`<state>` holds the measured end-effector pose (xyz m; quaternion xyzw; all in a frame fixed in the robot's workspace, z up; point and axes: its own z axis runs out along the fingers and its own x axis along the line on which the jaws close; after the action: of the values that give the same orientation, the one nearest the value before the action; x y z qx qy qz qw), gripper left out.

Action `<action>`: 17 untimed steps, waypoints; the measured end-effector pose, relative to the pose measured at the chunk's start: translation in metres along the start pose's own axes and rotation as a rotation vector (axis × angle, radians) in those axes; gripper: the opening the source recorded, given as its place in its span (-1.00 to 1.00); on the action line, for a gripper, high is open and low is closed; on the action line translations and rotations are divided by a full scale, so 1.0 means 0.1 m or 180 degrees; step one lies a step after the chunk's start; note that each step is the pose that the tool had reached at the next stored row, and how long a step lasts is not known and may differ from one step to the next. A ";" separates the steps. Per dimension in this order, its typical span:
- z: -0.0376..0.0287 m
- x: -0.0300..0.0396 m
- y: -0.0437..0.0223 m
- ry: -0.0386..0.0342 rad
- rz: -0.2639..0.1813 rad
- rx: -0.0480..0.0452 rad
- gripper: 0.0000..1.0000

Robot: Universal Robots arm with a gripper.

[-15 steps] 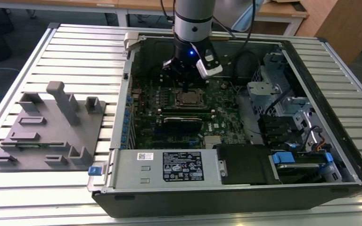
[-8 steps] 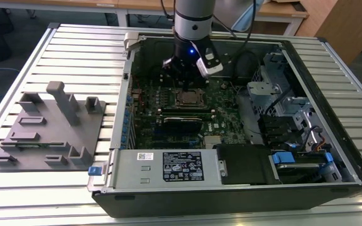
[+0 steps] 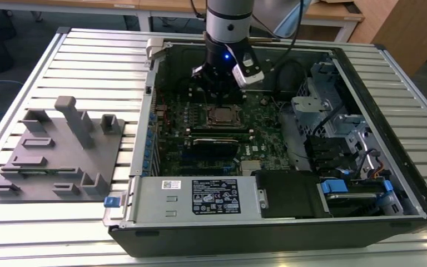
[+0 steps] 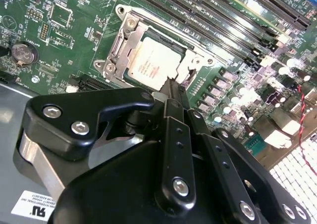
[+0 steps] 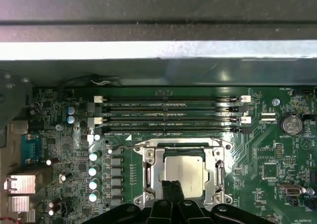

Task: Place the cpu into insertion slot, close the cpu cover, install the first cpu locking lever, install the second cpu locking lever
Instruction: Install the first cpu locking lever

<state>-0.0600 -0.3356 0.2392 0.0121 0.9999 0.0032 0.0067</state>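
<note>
In the exterior view, no open room lies straight above the insertion slot (image 3: 223, 115). Around it, the gripper (image 3: 216, 99) crowds twelve o'clock, the metal drive cage (image 3: 311, 108) three, the case wall (image 3: 153, 108) nine; memory slots (image 3: 215, 135) lie low at six.

1. One cpu (image 5: 184, 173).
2. One cpu cover (image 5: 218, 170).
3. Four long black memory slots (image 5: 171, 110), counted in the first wrist view.
4. One coin battery (image 5: 290, 124).
5. One gripper (image 5: 172, 187).
6. One open computer case (image 3: 273, 242).
7. One grey labelled box (image 3: 158, 203).
8. One grey fixture plate (image 3: 50, 167).
</note>
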 end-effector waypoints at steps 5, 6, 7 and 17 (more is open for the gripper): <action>-0.002 0.000 0.000 0.0000 0.0000 0.0000 -0.80; -0.002 0.000 0.000 0.0000 0.0000 0.0000 -0.80; -0.003 0.004 0.000 0.0000 0.0000 0.0000 -0.80; 0.000 0.207 -0.005 0.0000 0.0000 0.0000 -0.80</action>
<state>-0.0807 -0.3356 0.2388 0.0121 0.9999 0.0032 0.0067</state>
